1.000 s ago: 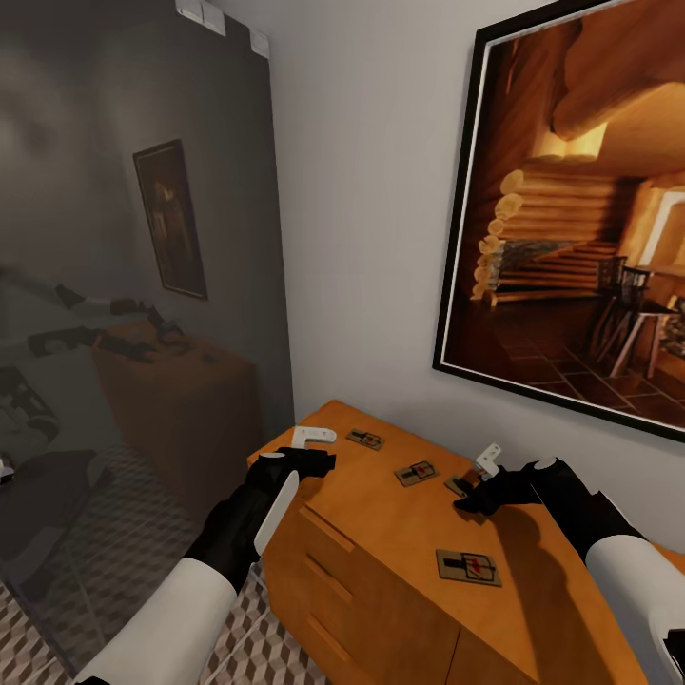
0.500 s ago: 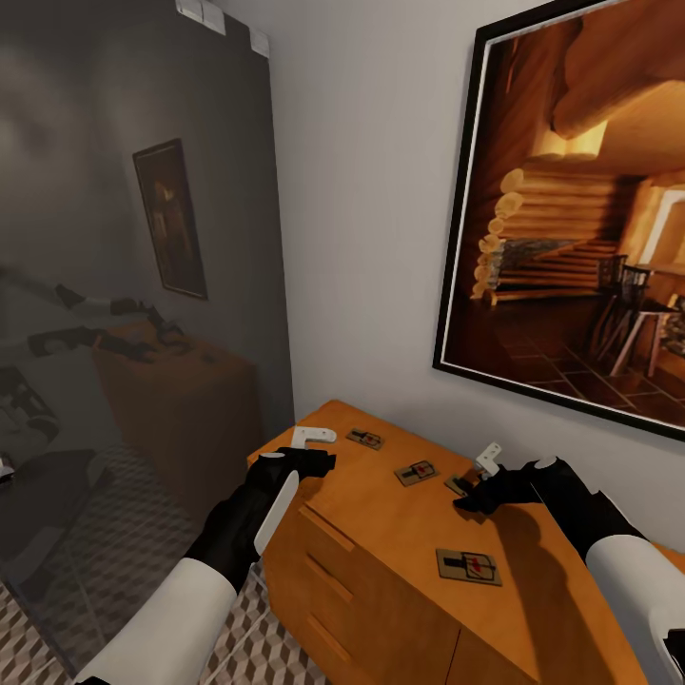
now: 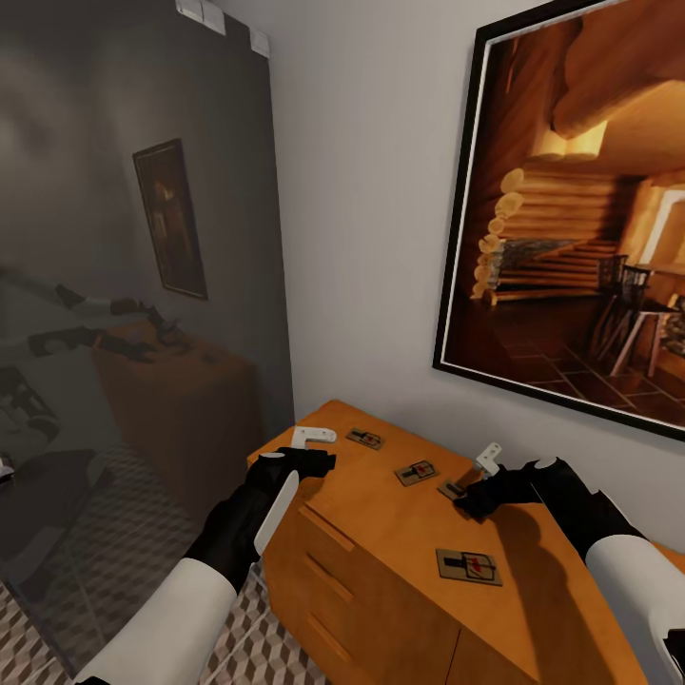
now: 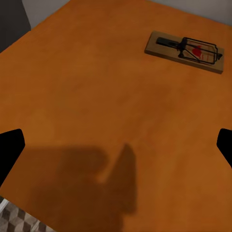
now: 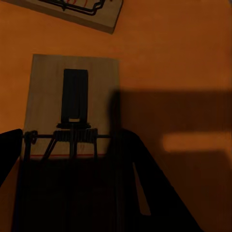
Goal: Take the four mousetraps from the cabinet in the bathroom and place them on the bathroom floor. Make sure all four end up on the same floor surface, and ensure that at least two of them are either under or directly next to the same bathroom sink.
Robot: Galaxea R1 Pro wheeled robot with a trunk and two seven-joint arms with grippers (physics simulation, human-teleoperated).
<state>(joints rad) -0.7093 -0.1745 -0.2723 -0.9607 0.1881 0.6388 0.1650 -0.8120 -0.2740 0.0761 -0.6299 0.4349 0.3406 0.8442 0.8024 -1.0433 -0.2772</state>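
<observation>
Four small flat wooden mousetraps with wire springs lie on the flat top of the orange-brown wooden cabinet (image 3: 381,533), none on the brown-and-beige cube-patterned tiled floor (image 3: 257,618) yet. One trap (image 3: 364,439) sits toward the wall-side corner, a second (image 3: 417,472) mid-top, a third (image 3: 468,566) nearest the front edge, and a fourth (image 3: 451,490) lies right at the tips of the right gripper (image 3: 473,497).

Right gripper is low over the cabinet top, angled down onto that fourth trap (image 5: 72,111). In the right wrist view the trap fills the space ahead of the fingers, one dark finger (image 5: 7,154) at the left margin, the other near the middle against the trap's right edge, so the jaws are closed on the trap's two side edges. Judgement: pinching the thin slab by its edges, since it lies too flat to scoop.

Left gripper (image 3: 309,457) hovers at the cabinet's corner, fingers spread wide, holding nothing; the left wrist view has the corner trap (image 4: 185,50) well ahead on bare wood. Probably staged for that trap.

A large framed cabin picture (image 3: 580,209) hangs on the wall above; a dark glass panel (image 3: 124,285) stands alongside.
</observation>
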